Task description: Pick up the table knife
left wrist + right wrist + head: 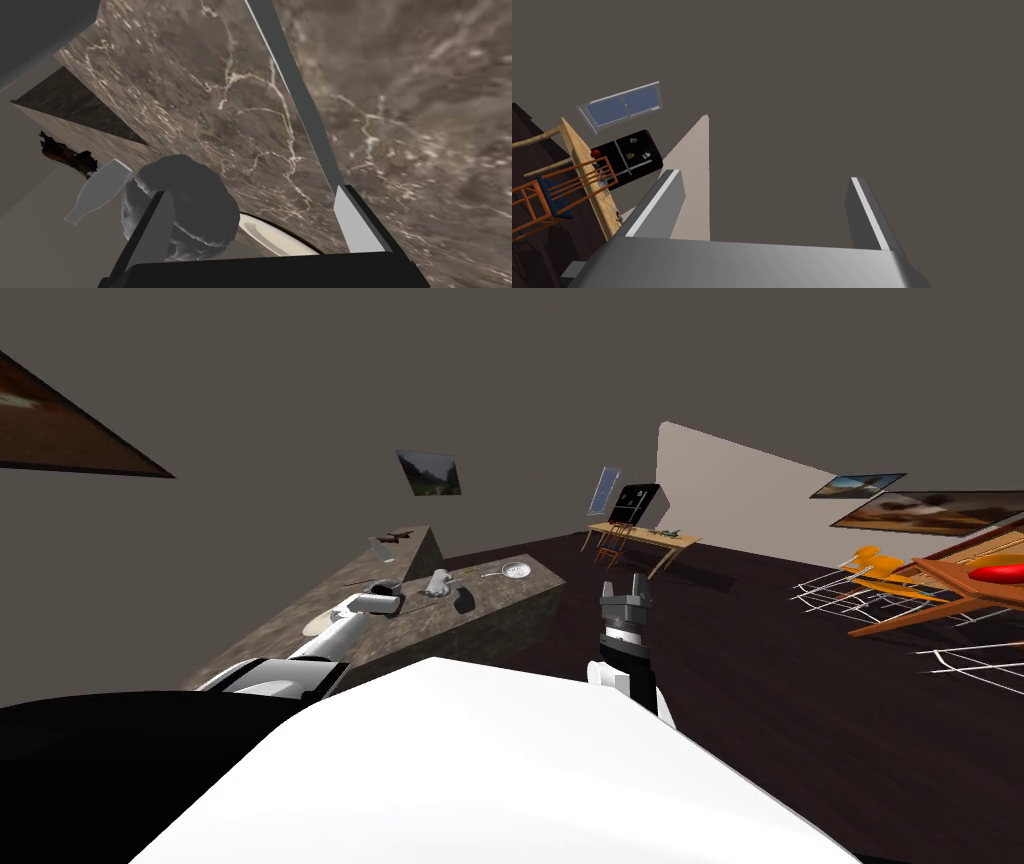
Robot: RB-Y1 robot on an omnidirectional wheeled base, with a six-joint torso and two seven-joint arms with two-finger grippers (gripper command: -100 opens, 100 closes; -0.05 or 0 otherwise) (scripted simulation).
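Left gripper [253, 192] is hovering over the marble counter [425, 100] with its jaws apart and nothing between them. Right gripper [625, 585] is hanging out over the dark floor, jaws apart too, idle.

I'm reading the table knife [295, 100] as the long grey strip lying across the counter. Its near end is sitting right at the tip of one of my left fingers [357, 220], not in the gap. Can't tell whether it's touching.

Risks as I'm judging them:
- If I close from here, I'm likely grabbing air or nudging the knife sideways, since it's lining up with the finger rather than the gap.
- It's a thin flat blade on hard stone, so the fingers may be skating over it instead of getting under an edge.
- The lumpy grey object [195, 195] is crowding my other finger, so any shift that way is risking a bump.
- A cream plate [275, 237] is sitting close under the gripper body and a pale bottle [97, 192] is lying beyond the lump. It's tight.

View split: the left wrist view is giving me the knife's line and the finger offset. The head view is giving me the layout: my arm over the counter, a pan [515, 571] further along, and the right arm well apart from all of it. The knife is too small there to read.
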